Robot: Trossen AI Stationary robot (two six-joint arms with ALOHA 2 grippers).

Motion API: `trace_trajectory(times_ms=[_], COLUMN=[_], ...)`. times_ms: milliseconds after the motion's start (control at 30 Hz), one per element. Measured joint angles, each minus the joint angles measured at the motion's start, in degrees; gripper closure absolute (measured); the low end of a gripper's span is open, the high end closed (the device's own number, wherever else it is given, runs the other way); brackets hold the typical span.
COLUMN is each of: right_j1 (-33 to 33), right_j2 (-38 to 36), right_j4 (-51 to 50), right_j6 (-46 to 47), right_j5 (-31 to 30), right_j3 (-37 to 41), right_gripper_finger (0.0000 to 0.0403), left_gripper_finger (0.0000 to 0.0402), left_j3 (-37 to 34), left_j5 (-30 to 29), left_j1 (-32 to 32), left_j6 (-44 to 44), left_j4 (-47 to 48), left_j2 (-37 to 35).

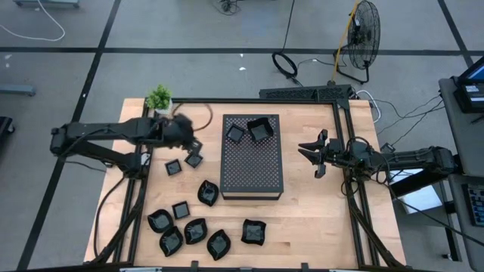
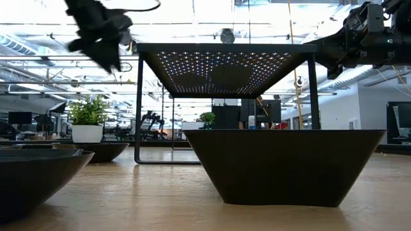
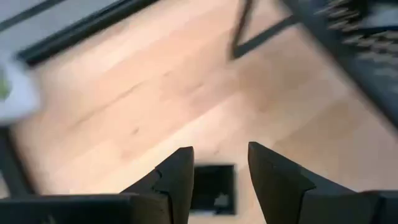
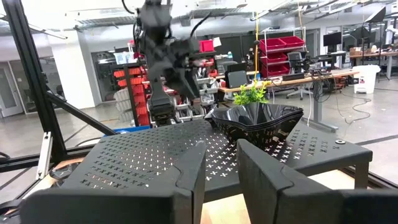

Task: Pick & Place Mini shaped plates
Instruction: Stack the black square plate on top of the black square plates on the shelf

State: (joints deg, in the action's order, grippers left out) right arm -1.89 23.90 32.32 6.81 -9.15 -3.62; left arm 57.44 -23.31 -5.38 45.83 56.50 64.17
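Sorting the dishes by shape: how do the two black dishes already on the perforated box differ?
On the dark perforated box, the small square glossy black dish is smaller with straight edges; the larger glossy black dish with a wavy rim beside it is broader. The square one sits nearer the left arm, the wavy one nearer the right arm. Both are glossy black, upright, at the box's far end.

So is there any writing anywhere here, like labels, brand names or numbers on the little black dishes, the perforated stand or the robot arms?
None can be read.
The mini shaped plates: plain glossy black, no marks.
The perforated stand: only a pattern of holes.
The left gripper and right gripper: no legible labels.
The red bins and monitors in the room behind: too far and blurred to read anything.
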Motion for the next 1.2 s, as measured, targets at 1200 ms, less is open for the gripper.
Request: trace_trajectory(times_ms=[1200], right_j1=[0.0], right_j2=[0.0], right_j4=[0.0], right_j6=[-0.4], right_j5=[-0.2], right_j3=[0.0], right_gripper_finger=[0.0326], left_gripper_finger=[0.0248], left_j3=[-26.9], left_j5=[11.0], left_j1=[17.9], left_j6=[49.5], left_j4=[-1.6], left_j2=[-2.0])
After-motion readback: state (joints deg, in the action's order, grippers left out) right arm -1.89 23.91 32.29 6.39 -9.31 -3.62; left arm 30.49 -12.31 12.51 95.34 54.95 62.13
